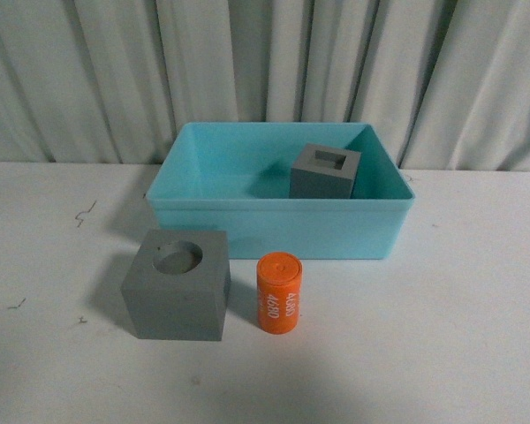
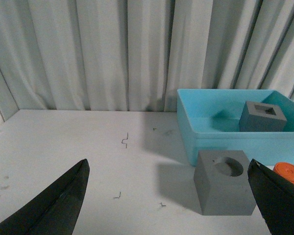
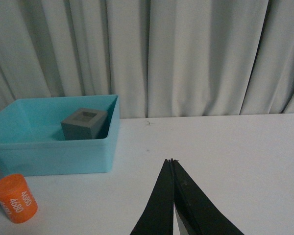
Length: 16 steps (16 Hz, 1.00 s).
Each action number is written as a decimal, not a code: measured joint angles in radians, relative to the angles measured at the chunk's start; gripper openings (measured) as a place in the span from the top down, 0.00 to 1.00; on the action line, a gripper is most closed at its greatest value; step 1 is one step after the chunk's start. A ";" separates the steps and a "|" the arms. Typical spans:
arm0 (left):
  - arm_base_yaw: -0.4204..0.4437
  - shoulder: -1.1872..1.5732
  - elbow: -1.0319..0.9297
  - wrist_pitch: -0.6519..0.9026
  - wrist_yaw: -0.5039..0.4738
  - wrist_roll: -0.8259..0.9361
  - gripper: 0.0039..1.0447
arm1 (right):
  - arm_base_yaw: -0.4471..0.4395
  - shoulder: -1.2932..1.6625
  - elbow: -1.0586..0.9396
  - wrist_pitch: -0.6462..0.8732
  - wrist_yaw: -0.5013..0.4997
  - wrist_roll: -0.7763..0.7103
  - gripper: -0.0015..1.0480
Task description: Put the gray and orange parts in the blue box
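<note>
Presently: round-recess gray cube [image 2: 220, 188], on tabletop [image 2: 63, 147], directly ahead of left hand [image 2: 167, 164], spread, empty; right hand [image 3: 171, 162] pressed together, farther off.

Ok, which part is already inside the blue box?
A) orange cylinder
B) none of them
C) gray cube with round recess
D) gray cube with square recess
D: the square-recess gray cube sits inside the blue box, while the round-recess gray cube and the orange cylinder stand outside, in front of it.
</note>
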 joint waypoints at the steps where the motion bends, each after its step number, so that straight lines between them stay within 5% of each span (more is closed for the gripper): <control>1: 0.000 0.000 0.000 0.000 0.000 0.000 0.06 | 0.000 -0.009 0.000 -0.006 0.000 0.000 0.98; 7: 0.000 0.000 0.000 0.000 0.000 0.000 0.06 | 0.000 -0.100 0.000 -0.099 0.000 0.000 0.98; 9: 0.000 0.000 0.000 0.000 -0.001 0.000 0.06 | 0.000 -0.254 0.000 -0.287 -0.001 0.000 0.98; 15: 0.000 0.000 0.000 0.000 0.000 0.000 0.06 | 0.000 -0.274 0.000 -0.283 -0.002 -0.001 0.98; 16: 0.000 0.000 0.000 0.000 0.000 0.000 0.06 | 0.000 -0.274 0.000 -0.283 -0.002 -0.001 0.88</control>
